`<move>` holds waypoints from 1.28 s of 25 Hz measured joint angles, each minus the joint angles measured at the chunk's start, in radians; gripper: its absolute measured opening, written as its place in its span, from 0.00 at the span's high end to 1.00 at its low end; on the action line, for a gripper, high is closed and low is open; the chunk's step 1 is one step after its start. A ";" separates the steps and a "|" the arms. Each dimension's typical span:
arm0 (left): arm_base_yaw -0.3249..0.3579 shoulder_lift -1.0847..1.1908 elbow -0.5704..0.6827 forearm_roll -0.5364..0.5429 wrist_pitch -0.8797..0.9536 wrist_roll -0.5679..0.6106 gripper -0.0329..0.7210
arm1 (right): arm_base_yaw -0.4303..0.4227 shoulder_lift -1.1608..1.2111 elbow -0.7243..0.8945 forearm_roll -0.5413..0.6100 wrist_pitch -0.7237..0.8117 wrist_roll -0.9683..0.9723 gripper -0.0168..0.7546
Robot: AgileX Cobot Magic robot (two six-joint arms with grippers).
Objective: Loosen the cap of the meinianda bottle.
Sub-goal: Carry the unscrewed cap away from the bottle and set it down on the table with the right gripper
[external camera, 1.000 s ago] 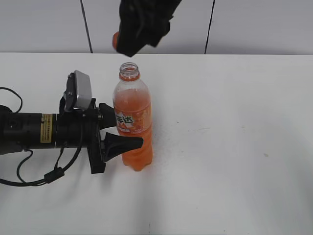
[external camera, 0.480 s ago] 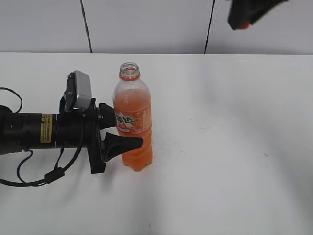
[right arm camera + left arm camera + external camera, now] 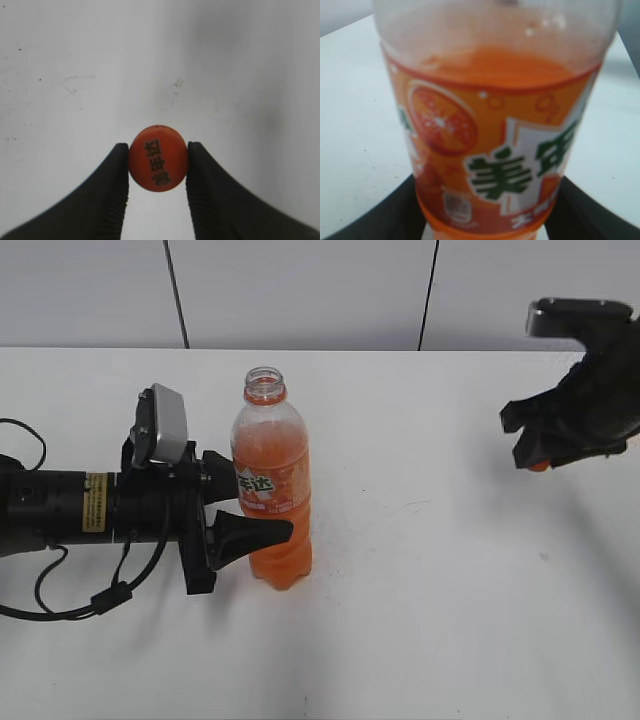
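The loosening itself looks finished and more: the meinianda bottle [image 3: 271, 480] stands upright with its mouth bare, only the orange neck ring left below the thread, while the cap [image 3: 158, 157] sits pinched between the two dark fingers of the right gripper [image 3: 538, 448], well apart from the bottle and off to its far side. What seems left, judging from this layout, is only to set the cap down on the white table [image 3: 430, 620] beneath that gripper, and perhaps to release the bottle. The left gripper [image 3: 250, 515] is closed around the bottle's lower body, one finger passing in front of the ribbed part and the other behind it, so the bottle stands directly between its jaws; in the left wrist view the black finger edges frame the label [image 3: 490, 155] from both lower corners. The bottle is clear, thin-walled plastic, cylindrical with a rounded shoulder, and filled with orange liquid to just above the label. The label is a glossy orange wrap printed with an orange slice and green characters edged in white. The cap is a small round disc of smooth orange plastic with dark printed characters on its top, held by its rim. The gripper fingers carry fine ribbing on their inner faces, and the table is matt white with a few faint specks.
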 joint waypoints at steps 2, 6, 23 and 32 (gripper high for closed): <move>0.000 0.000 0.000 0.000 0.000 0.000 0.41 | -0.001 0.036 0.051 0.036 -0.100 0.006 0.63; 0.000 0.000 0.000 -0.001 0.000 0.000 0.41 | -0.001 0.120 0.069 0.045 -0.191 0.008 0.63; 0.000 0.000 0.000 -0.009 -0.001 0.000 0.41 | -0.001 0.254 0.071 -0.005 -0.306 0.002 0.42; 0.001 0.000 0.000 0.027 -0.004 0.000 0.25 | -0.001 0.254 0.071 -0.005 -0.255 0.000 0.24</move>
